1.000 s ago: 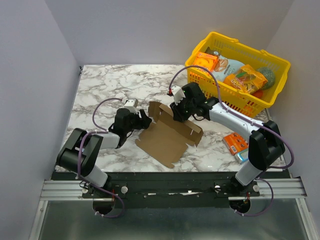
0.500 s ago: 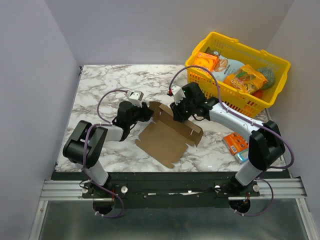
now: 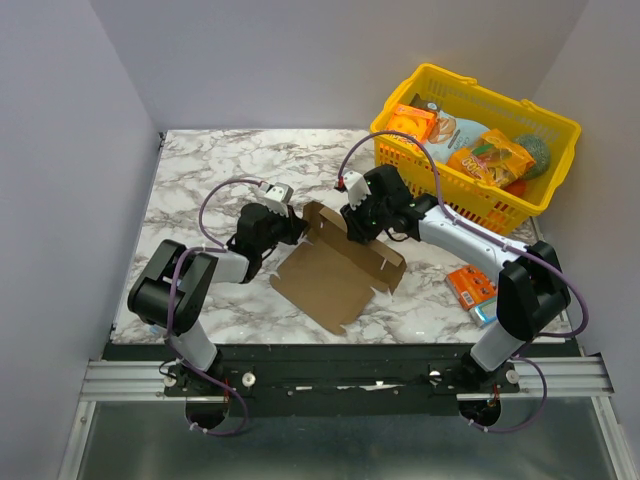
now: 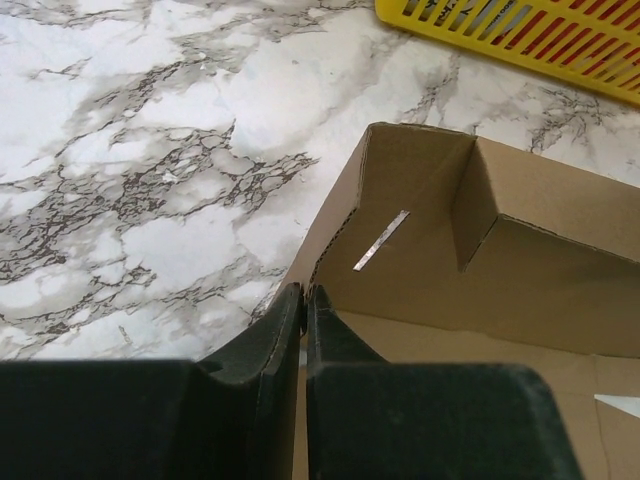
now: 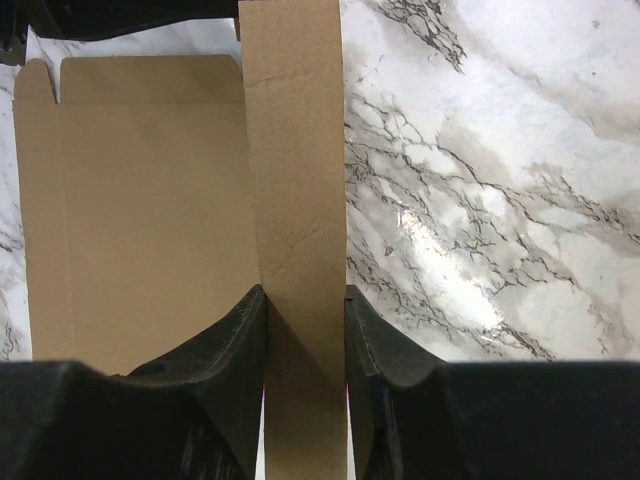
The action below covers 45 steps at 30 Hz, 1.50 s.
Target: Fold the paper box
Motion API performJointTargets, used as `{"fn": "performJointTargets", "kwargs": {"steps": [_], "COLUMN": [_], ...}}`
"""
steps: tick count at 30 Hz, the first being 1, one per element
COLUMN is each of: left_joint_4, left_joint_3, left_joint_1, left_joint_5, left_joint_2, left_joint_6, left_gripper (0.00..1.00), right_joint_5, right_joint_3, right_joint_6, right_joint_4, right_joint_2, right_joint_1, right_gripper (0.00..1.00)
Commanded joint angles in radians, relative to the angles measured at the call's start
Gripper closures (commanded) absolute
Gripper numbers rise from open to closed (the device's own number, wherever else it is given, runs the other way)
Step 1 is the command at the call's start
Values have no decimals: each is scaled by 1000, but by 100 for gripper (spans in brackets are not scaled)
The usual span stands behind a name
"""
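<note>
The paper box (image 3: 335, 275) is a brown cardboard blank lying in the middle of the marble table, its far edge folded up. My left gripper (image 3: 297, 228) is at the box's far left corner. In the left wrist view it (image 4: 305, 295) is shut on the thin edge of the raised left flap (image 4: 335, 215). My right gripper (image 3: 352, 228) is over the far wall, a little right of the left gripper. In the right wrist view its jaws (image 5: 305, 295) press both sides of a folded upright strip (image 5: 295, 150), with the flat panel (image 5: 150, 200) to the left.
A yellow basket (image 3: 470, 205) full of snack packs stands at the back right, and its wall (image 4: 520, 30) shows in the left wrist view. Small orange snack boxes (image 3: 470, 285) lie near the right arm's base. The two grippers are close together over the box.
My left gripper moved right and away from me to the box's far left corner and closed on the flap there. The right arm and its grip have not moved.
</note>
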Motion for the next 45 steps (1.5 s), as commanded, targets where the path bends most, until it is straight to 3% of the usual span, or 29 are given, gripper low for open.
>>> {"fn": "performJointTargets", "kwargs": {"steps": [1,22,33,38,45], "left_joint_4": [32,-135,-133,-130,-72], "left_joint_3": [25,2,-26,-33,-168], "left_joint_1": [-23,-138,-211,-211,-222], "left_joint_5": [17,12,-28,-84,-144], "left_joint_2": [3,-95,-49,-38,-113], "left_joint_6": [2,-16,10,-37,-163], "left_gripper": [97,100,100,100,100], "right_joint_5": [13,24,2,25,40], "right_joint_3": [-17,-14,-33,-43,-43], "right_joint_6": [-6,8,-23,-85,-128], "right_joint_4": [-19,-10,8,-2,-13], "right_joint_2": [-1,11,9,22,31], "right_joint_1": [5,5,8,40,97], "right_gripper": [66,66,66,66,64]}}
